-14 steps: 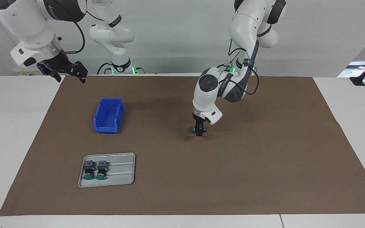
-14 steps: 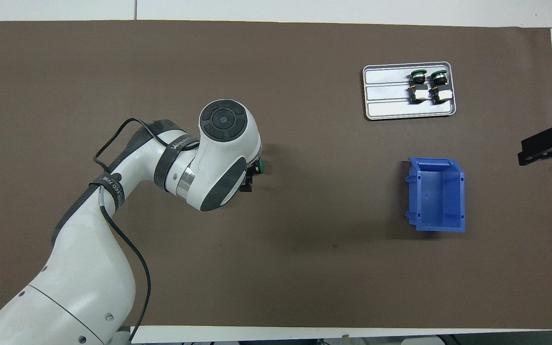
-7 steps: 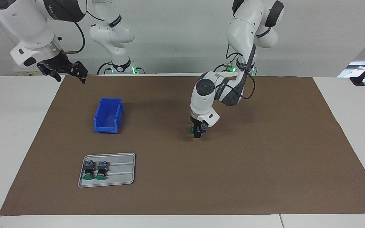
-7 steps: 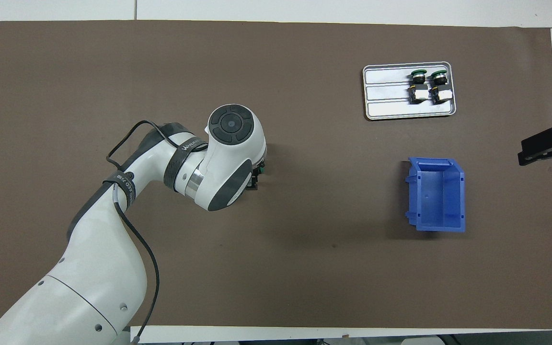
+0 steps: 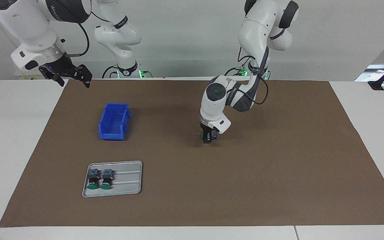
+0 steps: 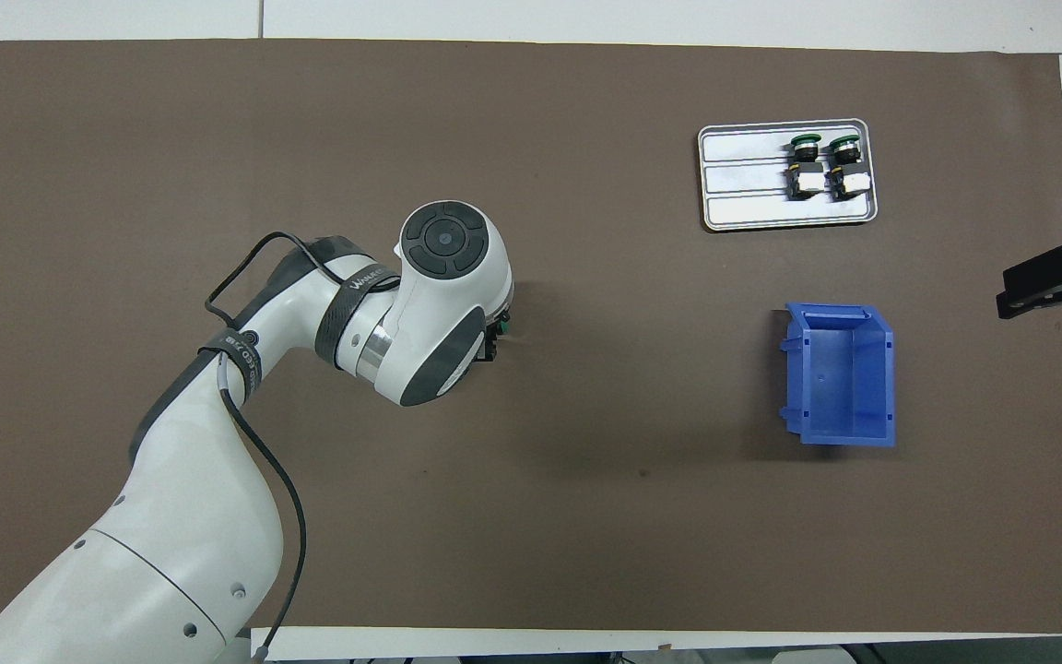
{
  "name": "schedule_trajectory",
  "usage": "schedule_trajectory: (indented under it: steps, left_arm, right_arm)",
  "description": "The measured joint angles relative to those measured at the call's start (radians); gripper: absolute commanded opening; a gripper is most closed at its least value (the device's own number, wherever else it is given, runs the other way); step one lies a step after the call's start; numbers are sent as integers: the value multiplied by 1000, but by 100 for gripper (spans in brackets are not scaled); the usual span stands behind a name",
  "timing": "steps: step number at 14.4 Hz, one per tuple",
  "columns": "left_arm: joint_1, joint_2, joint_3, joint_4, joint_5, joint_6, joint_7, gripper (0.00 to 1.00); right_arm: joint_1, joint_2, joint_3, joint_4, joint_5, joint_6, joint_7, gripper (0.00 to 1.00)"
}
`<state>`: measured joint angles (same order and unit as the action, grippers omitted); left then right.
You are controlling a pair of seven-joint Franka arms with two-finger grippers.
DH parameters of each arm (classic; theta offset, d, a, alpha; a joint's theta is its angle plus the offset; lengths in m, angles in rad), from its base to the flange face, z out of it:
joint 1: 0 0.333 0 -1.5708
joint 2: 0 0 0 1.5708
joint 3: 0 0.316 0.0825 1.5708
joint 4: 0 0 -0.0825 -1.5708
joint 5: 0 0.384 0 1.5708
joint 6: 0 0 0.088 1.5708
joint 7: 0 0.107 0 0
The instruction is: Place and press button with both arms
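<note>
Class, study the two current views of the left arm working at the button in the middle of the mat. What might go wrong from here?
1. The left hand is down around the button, which lies on its side; it may roll or slip out.
2. The arm hides most of the button from overhead, so a poor grip could go unnoticed.
3. The right hand waits over the middle of the mat's right edge, well away from the blue bin; pressing needs a long reach.

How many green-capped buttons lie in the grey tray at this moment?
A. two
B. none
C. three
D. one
A: two buttons lie side by side at one end of the grey tray, while a third one is at the left gripper, at the mat's middle.
</note>
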<state>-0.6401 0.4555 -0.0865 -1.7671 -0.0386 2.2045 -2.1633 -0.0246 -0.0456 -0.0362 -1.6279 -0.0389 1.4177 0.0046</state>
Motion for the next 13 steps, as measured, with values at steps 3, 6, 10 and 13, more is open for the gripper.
schedule_trajectory:
  steps: [3, 6, 10, 13]
  left_arm:
    - [0, 0, 0, 0, 0, 1, 0, 22]
    - [0, 0, 0, 0, 0, 1, -1, 10]
    - [-6, 0, 0, 1, 0, 2, -1, 0]
    - [-10, 0, 1, 16, 0, 1, -1, 0]
  right_arm:
    - [0, 0, 0, 0, 0, 0, 0, 99]
    - [0, 0, 0, 0, 0, 0, 0, 99]
    - [0, 0, 0, 0, 0, 0, 0, 99]
    - [0, 0, 0, 0, 0, 0, 0, 99]
